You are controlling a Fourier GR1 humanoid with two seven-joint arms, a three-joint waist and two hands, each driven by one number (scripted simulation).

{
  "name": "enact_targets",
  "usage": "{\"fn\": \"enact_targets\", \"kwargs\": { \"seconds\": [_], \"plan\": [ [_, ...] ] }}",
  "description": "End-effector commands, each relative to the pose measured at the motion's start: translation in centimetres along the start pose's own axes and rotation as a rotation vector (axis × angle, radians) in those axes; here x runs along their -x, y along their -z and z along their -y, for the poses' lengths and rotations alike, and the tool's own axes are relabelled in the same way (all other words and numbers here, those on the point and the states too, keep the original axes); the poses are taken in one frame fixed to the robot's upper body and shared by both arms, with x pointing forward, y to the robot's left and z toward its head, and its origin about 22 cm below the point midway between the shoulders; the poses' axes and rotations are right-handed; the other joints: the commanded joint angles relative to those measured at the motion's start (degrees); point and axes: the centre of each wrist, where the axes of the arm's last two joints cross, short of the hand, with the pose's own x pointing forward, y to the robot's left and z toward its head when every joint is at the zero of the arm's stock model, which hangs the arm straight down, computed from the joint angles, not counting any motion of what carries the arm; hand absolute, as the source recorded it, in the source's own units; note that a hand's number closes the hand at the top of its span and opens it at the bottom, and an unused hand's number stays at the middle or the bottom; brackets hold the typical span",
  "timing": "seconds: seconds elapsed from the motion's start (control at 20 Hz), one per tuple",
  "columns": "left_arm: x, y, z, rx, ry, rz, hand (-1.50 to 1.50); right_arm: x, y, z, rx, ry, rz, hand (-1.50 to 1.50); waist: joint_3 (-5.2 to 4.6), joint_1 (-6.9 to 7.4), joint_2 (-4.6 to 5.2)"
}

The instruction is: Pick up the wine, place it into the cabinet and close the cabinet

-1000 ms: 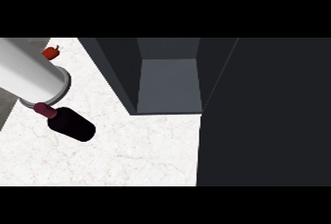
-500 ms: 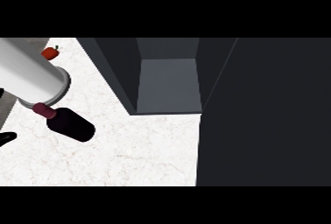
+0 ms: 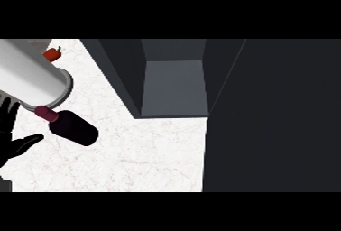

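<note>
Left hand (image 3: 15, 143) spread, fingers straight, near wine (image 3: 72, 128) but apart; bottle ungrasped on counter (image 3: 133, 158); cabinet (image 3: 174, 81) open; every step left

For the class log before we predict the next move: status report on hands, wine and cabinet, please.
Left hand open, beside wine bottle, not touching. Right hand not in view. Cabinet open; white cylinder close by bottle's neck.

Wine bottle (image 3: 72, 128) on marble counter (image 3: 146, 153)
</note>
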Motion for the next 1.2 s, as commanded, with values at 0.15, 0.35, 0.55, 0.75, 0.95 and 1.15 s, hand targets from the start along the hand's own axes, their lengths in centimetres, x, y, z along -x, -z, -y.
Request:
{"fn": "enact_targets", "kwargs": {
  "seconds": [0.15, 0.35, 0.55, 0.75, 0.95, 1.15],
  "plan": [
    [4.8, 0.6, -2.5, 0.0, -0.005, -0.041, -1.5, -2.3, -1.7, -1.5, -0.023, 0.093, 0.056, -1.5, -0.05, -0.17, 0.06],
    [6.2, 1.0, -2.0, 0.016, -0.022, -0.084, -1.5, -2.6, -2.8, -1.1, -0.041, 0.083, 0.06, -1.5, 0.01, -0.18, -0.05],
    [9.0, 0.0, -1.8, 0.128, -0.08, -0.118, -1.5, -2.9, -0.6, -0.8, -0.038, 0.076, 0.069, -1.5, -0.04, 0.44, 0.08],
    [10.7, 0.0, -2.0, 0.137, -0.106, -0.147, -1.5, -3.1, -1.0, -0.2, -0.05, 0.075, 0.071, -1.5, -0.04, 0.15, 0.11],
    [11.9, -0.2, -2.8, 0.126, -0.175, -0.143, -1.5, -3.7, -1.3, 0.3, -0.055, 0.072, 0.065, -1.5, -0.09, -0.24, 0.23],
    [14.6, -2.5, -2.0, 0.156, -0.199, -0.185, -1.5, -3.7, -2.7, -1.1, -0.039, 0.067, 0.077, -1.5, -0.09, -0.56, 0.04]
  ]
}}
